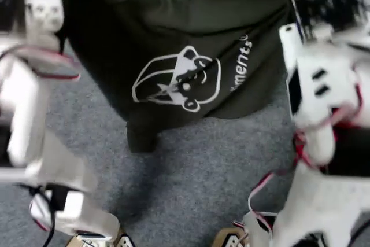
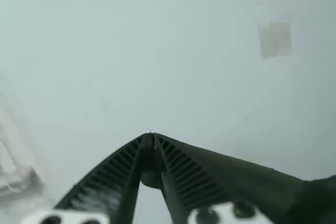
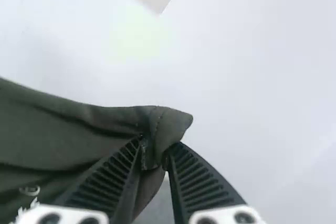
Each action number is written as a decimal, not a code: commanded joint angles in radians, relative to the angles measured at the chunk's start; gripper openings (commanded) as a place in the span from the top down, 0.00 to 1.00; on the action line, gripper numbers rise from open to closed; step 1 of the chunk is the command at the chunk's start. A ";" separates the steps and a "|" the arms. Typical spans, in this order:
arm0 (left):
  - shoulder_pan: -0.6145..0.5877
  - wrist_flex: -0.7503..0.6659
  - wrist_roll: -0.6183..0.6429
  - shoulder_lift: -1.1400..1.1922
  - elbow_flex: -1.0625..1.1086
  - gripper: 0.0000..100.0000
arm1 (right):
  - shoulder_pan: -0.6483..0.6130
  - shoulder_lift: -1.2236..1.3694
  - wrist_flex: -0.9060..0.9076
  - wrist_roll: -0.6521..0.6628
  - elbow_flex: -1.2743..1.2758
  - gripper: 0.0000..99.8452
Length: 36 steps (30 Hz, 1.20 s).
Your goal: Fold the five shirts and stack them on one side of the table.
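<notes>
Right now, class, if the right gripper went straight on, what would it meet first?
Past the shirt the right gripper holds, the way looks free to a pale surface; depth unclear.

A grey felt-like table top [image 1: 191, 183] lies below a pale wall [image 2: 157, 51] bearing 1 small square patch [image 2: 274, 39].

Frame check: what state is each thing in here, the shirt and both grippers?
shirt: unfolded, hanging spread between the two grippers, print showing.
left gripper: shut on the shirt's edge.
right gripper: shut on a corner of the shirt.
</notes>
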 commanded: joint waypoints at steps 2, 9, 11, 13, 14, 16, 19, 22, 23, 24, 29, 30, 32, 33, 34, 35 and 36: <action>-0.008 0.011 -0.064 -0.127 -0.030 1.00 | 0.016 -0.114 -0.016 0.009 -0.055 0.99; -0.008 0.021 -0.158 -0.245 -0.030 1.00 | 0.117 -0.202 0.044 0.009 -0.052 0.99; -0.028 0.015 -0.180 -0.261 -0.030 1.00 | 0.125 -0.220 0.064 0.011 -0.052 0.99; -0.084 -0.008 -0.175 -0.272 -0.030 1.00 | 0.125 -0.236 0.079 0.012 -0.052 0.99; -0.107 -0.025 -0.175 -0.273 -0.030 1.00 | 0.125 -0.243 0.085 0.012 -0.052 0.99; -0.150 -0.057 -0.180 -0.276 -0.030 1.00 | 0.125 -0.260 0.088 0.012 -0.052 0.99; -0.199 -0.072 -0.181 -0.311 -0.030 1.00 | 0.127 -0.302 0.093 0.014 -0.052 0.99; -0.209 -0.057 -0.190 -0.361 -0.030 1.00 | 0.127 -0.355 0.128 0.052 -0.052 0.99; -0.209 -0.043 -0.212 -0.376 -0.030 1.00 | 0.127 -0.372 0.143 0.069 -0.052 0.99; -0.209 -0.025 -0.233 -0.393 -0.030 1.00 | 0.127 -0.389 0.156 0.080 -0.052 0.99; -0.209 0.049 -0.292 -0.457 -0.030 1.00 | 0.127 -0.453 0.211 0.121 -0.052 0.99; -0.209 0.063 -0.302 -0.463 -0.030 1.00 | 0.125 -0.458 0.226 0.132 -0.052 0.99; -0.209 0.092 -0.319 -0.466 -0.030 1.00 | 0.125 -0.461 0.249 0.140 -0.051 0.99; -0.209 0.109 -0.327 -0.462 -0.028 1.00 | 0.122 -0.455 0.259 0.138 -0.044 0.99; -0.209 0.130 -0.334 -0.454 -0.028 1.00 | 0.122 -0.446 0.260 0.138 -0.026 0.99; -0.209 0.155 -0.344 -0.442 -0.028 1.00 | 0.122 -0.437 0.260 0.138 -0.003 0.99; -0.209 0.180 -0.350 -0.422 -0.028 1.00 | 0.120 -0.426 0.257 0.138 0.023 0.99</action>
